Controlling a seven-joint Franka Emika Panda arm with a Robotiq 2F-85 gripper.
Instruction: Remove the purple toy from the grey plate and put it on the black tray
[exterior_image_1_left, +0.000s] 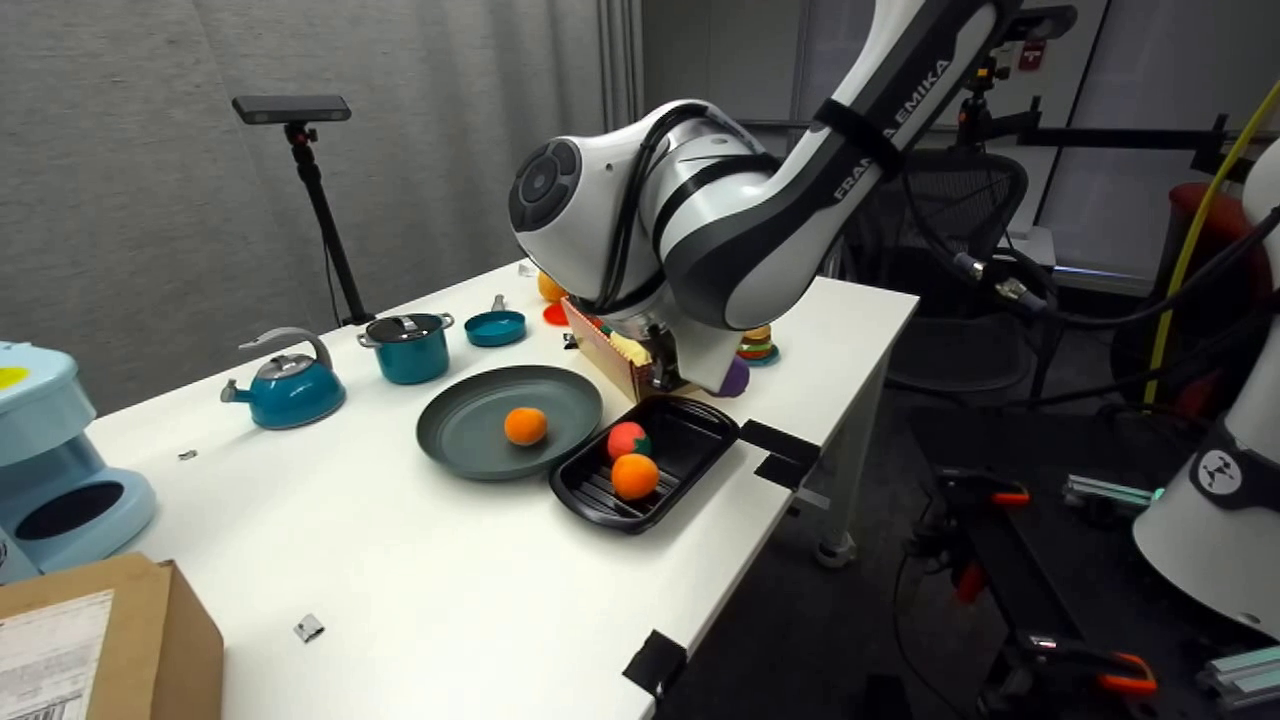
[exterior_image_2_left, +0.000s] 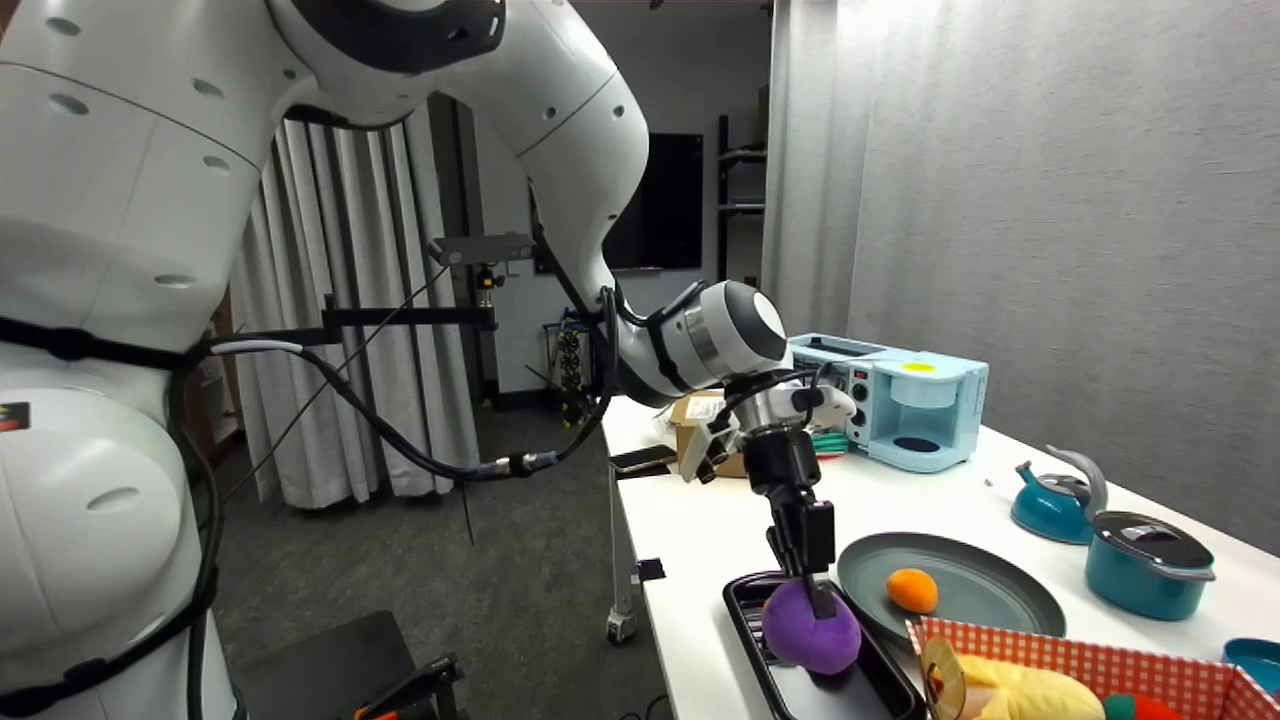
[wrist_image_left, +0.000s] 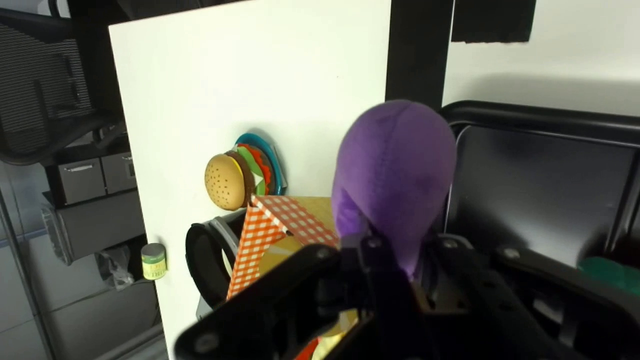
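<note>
The roundish purple toy (exterior_image_1_left: 735, 378) is held by my gripper (exterior_image_2_left: 808, 595), whose black fingers are shut on its narrow end. The toy also shows in an exterior view (exterior_image_2_left: 810, 648) and in the wrist view (wrist_image_left: 395, 165), in front of the fingertips (wrist_image_left: 402, 245). The black tray (exterior_image_1_left: 690, 425) is close to the toy; in the wrist view the toy is beside the tray's end (wrist_image_left: 540, 185). The toy seems raised, but its height is hard to tell. The tray holds an orange ball (exterior_image_1_left: 635, 477) and a red toy (exterior_image_1_left: 628, 438). The grey plate (exterior_image_1_left: 470, 425) holds an orange ball (exterior_image_1_left: 525, 426).
A checked box of toy food (exterior_image_2_left: 1080, 650) stands close to the tray and gripper. A toy burger (wrist_image_left: 227, 182) is near the table's end. A teal pot (exterior_image_1_left: 413, 352), kettle (exterior_image_1_left: 295, 390) and small pan (exterior_image_1_left: 495, 328) are behind the plate. The table edge runs beside the tray.
</note>
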